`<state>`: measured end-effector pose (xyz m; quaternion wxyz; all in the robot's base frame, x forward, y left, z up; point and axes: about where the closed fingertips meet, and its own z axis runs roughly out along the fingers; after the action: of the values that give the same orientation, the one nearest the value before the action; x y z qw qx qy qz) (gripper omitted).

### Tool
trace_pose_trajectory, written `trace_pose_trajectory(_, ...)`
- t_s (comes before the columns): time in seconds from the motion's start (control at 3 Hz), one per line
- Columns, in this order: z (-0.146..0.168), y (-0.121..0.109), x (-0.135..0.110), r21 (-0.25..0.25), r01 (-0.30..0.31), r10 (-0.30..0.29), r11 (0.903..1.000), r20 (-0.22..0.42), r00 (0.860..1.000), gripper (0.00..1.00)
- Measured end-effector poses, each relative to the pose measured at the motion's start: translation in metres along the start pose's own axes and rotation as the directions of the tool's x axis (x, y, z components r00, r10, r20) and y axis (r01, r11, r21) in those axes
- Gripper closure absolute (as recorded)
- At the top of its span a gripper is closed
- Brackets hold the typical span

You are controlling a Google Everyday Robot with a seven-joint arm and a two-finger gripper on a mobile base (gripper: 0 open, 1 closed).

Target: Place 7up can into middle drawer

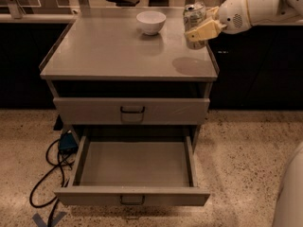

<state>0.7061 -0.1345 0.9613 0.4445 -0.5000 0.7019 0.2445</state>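
Your gripper (194, 32) has its fingers closed on the one 7up can (195, 15), above the cabinet top (118, 56). You have one bowl (151, 21) there and one open middle drawer (135, 164).

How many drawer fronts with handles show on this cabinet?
2: a shut drawer just under the top, and the open middle drawer below it. The tool holds the 7up can above the cabinet top, right side.

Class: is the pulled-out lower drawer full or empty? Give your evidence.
Empty: the middle drawer shows only bare grey floor. The end effector holds the 7up can above the cabinet top, at its right edge.
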Motion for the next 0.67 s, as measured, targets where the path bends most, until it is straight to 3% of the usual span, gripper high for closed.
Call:
trace_pose_trajectory(0.33,0.001,0.000,0.001,0.000,-0.003,0.003,1.0000,0.001,1.000,1.00)
trace_pose_trajectory(0.67,-0.008,0.023,0.015,-0.034,-0.021,0.019,0.9992,-0.046,0.999,1.00)
